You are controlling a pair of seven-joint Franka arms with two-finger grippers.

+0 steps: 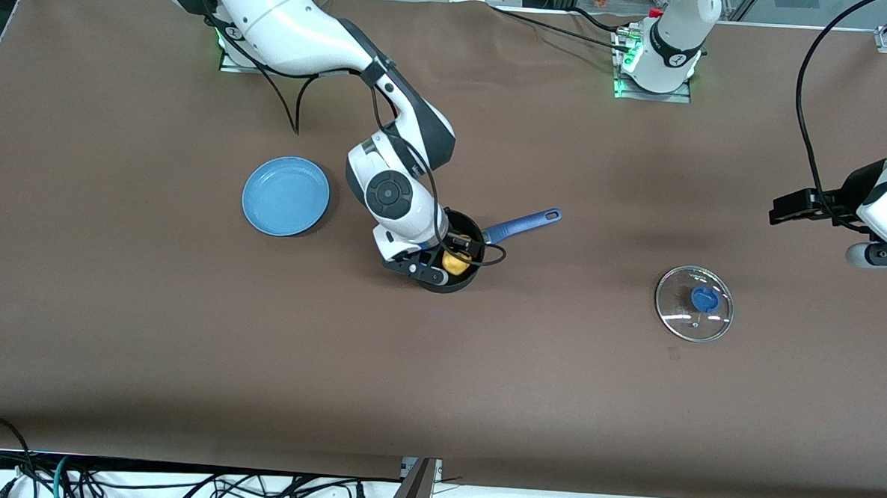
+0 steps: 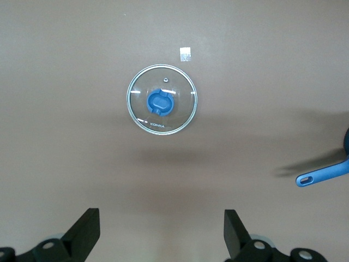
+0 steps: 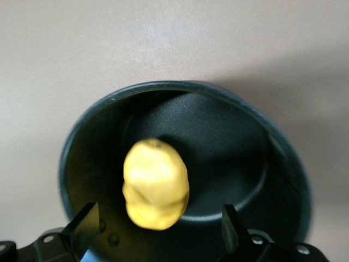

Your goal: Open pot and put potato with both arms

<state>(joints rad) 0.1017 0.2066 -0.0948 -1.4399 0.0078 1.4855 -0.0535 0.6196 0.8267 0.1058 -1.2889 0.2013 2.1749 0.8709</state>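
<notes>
Right claw point(image 3: 158, 229) spread wide over the pot point(image 1: 454, 251), potato point(image 3: 156, 184) loose inside. Left claw point(image 2: 162, 229) wide, empty, waiting above the glass lid point(image 2: 162, 99).

You can read one brand only: "KONKA", printed in small white letters on the glass lid point(image 2: 162, 99) near its rim, seen in the left wrist view. A small pale square sticker point(image 2: 186, 54) lies on the table just beside the lid, but you can't read anything on it
</notes>
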